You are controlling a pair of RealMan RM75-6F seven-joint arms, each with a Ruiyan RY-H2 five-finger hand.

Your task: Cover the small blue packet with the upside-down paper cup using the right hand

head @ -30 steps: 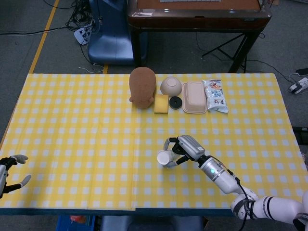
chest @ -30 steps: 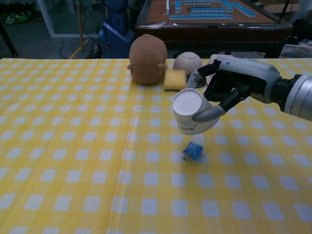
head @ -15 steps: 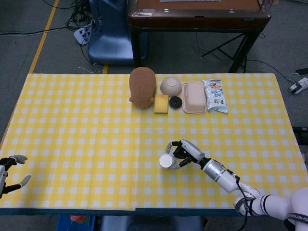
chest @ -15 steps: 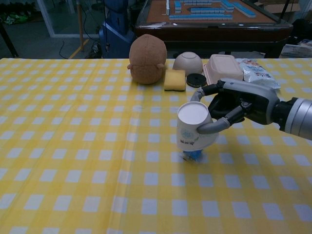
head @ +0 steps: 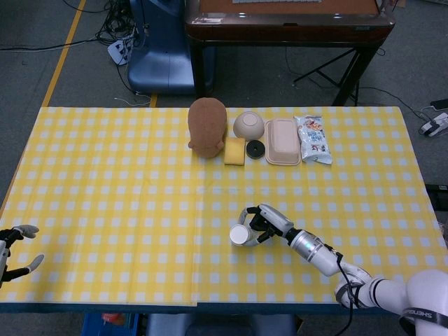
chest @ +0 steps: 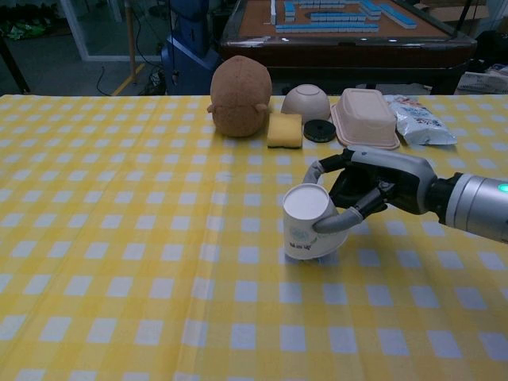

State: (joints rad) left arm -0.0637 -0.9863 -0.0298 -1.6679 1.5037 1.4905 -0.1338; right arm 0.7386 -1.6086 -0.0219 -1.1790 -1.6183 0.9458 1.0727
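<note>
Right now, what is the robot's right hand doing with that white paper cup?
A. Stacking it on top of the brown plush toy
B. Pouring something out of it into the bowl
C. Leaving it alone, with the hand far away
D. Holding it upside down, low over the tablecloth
D: the right hand grips the paper cup with its closed base facing up and its rim down at the tablecloth.

No readable text here: the paper cup [chest: 305, 232] carries small blue print on its side, and the snack bag [chest: 419, 121] has printing too, both too blurred to make out.
</note>
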